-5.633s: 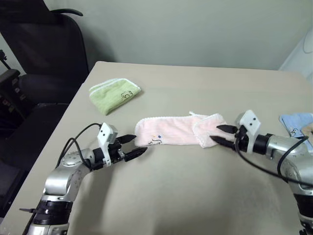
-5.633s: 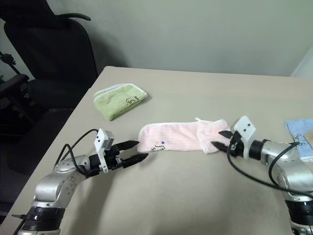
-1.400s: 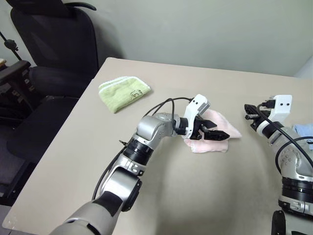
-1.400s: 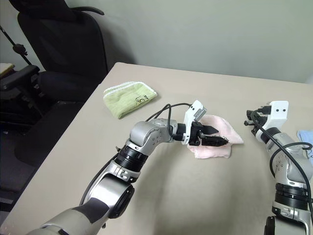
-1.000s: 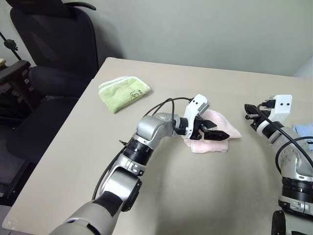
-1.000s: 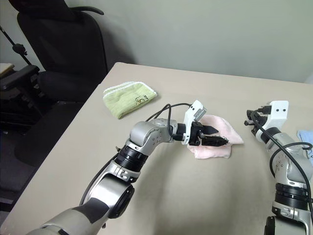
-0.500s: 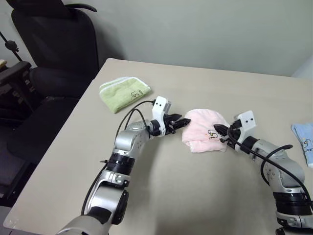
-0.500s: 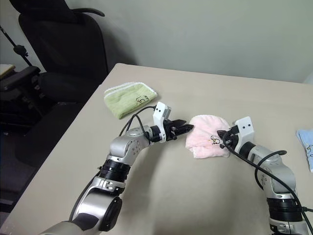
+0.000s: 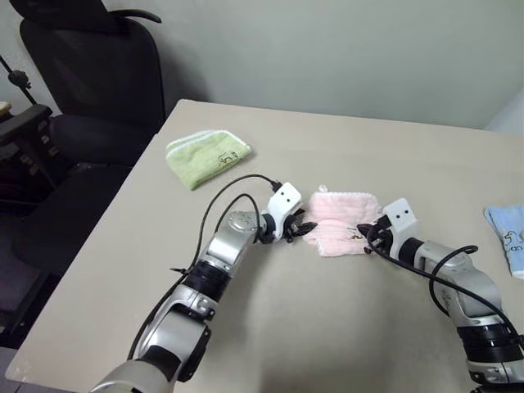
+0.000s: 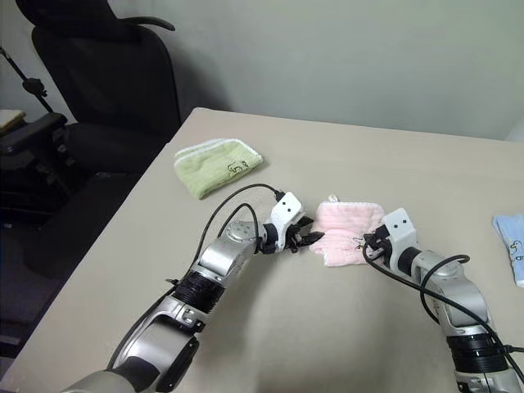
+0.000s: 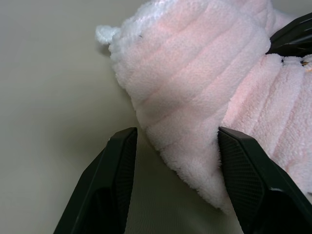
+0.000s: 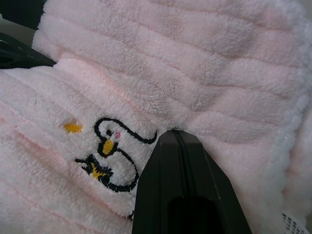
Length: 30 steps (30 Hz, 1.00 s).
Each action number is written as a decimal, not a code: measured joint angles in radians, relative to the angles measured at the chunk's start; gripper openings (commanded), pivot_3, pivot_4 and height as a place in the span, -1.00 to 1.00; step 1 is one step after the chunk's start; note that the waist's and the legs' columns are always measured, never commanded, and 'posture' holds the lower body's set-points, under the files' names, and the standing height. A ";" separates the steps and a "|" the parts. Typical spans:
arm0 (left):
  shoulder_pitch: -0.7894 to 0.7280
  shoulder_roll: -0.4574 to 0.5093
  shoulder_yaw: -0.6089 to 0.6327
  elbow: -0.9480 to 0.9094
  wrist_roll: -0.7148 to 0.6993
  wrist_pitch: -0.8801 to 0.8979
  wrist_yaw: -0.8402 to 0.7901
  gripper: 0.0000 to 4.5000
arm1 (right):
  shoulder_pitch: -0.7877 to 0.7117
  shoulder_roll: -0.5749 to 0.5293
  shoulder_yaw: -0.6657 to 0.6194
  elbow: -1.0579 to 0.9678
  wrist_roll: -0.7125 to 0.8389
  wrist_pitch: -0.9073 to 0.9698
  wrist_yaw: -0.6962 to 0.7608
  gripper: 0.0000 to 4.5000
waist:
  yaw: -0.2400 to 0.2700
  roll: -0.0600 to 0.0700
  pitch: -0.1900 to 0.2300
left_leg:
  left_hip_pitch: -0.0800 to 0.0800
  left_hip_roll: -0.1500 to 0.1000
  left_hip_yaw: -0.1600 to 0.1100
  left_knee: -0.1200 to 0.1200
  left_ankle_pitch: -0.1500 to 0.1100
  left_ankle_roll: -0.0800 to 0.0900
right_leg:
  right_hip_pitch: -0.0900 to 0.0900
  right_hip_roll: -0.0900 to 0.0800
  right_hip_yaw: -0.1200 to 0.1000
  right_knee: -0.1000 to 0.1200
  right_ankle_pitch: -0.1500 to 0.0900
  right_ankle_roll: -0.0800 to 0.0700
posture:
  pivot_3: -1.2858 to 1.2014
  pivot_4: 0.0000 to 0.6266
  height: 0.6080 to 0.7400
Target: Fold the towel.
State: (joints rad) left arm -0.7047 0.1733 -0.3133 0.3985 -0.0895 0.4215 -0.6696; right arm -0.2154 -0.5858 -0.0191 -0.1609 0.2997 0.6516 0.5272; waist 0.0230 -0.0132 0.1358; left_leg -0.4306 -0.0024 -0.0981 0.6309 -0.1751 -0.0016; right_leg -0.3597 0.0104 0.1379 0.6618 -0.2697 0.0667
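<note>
We count three towels on one table (image 9: 270, 327): the pink towel (image 9: 344, 221) folded small at the centre, one green towel (image 9: 206, 155) toward ten o'clock of it, one blue towel (image 9: 506, 246) at three o'clock by the table's edge. Our two grippers flank the pink towel. The left gripper (image 11: 173, 161) stands open, straddling its fold. The right gripper (image 12: 183, 146) is closed, pressing on the cloth beside one embroidered mark (image 12: 109, 156).

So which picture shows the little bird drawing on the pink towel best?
The right wrist view: the embroidered bird on the towel is big and close. In the eye views it's a tiny dark mark by the right claw.
</note>
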 measured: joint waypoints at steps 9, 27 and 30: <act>0.020 -0.073 0.265 -0.036 -0.250 0.175 -0.004 0.22 | 0.009 0.004 -0.050 -0.017 0.030 -0.022 0.018 -1.00 | 0.000 0.000 0.000 | -0.006 0.000 0.001 -0.001 0.001 -0.001 | -0.002 0.000 0.000 0.001 0.000 0.000 | 0.03 -0.52 1.00; -0.069 -0.129 0.356 0.025 -0.456 0.645 0.063 0.98 | -0.041 -0.005 -0.198 -0.051 0.141 -0.021 0.044 -1.00 | 0.006 0.000 0.000 | -0.005 0.000 0.001 -0.001 0.004 -0.001 | -0.001 0.000 0.000 0.001 0.000 0.001 | 0.03 -0.52 1.00; -0.107 -0.164 0.349 0.080 -0.443 0.645 0.077 0.98 | -0.041 -0.002 -0.198 -0.051 0.141 -0.021 0.042 -1.00 | 0.011 0.000 0.000 | -0.005 -0.001 0.001 -0.001 0.005 0.000 | 0.000 0.000 0.001 0.001 0.000 0.003 | 0.03 -0.52 1.00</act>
State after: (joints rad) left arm -0.8114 0.0093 0.0360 0.4788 -0.5323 1.0663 -0.5926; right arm -0.2567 -0.5874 -0.2175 -0.2123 0.4411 0.6307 0.5693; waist 0.0337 -0.0130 0.1360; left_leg -0.4353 -0.0032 -0.0973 0.6298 -0.1701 -0.0016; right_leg -0.3592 0.0105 0.1384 0.6623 -0.2700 0.0693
